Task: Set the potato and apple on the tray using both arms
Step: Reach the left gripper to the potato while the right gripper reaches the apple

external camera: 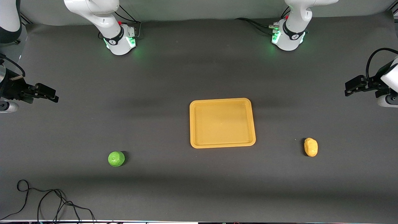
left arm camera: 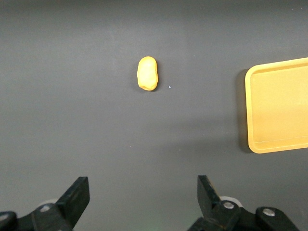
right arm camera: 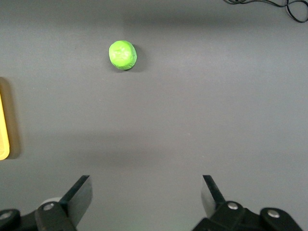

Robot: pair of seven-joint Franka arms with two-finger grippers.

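Note:
The yellow-orange tray point(external camera: 222, 123) lies empty in the middle of the table. The green apple point(external camera: 116, 159) sits on the table toward the right arm's end, nearer to the front camera than the tray. The yellow-orange potato point(external camera: 311, 147) lies toward the left arm's end. My right gripper point(external camera: 53, 96) is open and empty, held above the table's right-arm end; its wrist view shows the apple point(right arm camera: 122, 55) and the tray's edge point(right arm camera: 3, 130). My left gripper point(external camera: 348, 89) is open and empty above the left-arm end; its wrist view shows the potato point(left arm camera: 147, 73) and the tray point(left arm camera: 279, 106).
A loose black cable point(external camera: 46, 202) lies on the table near the front edge toward the right arm's end, and also shows in the right wrist view point(right arm camera: 269, 4). The arm bases point(external camera: 121, 42) point(external camera: 287, 39) stand along the table's edge farthest from the front camera.

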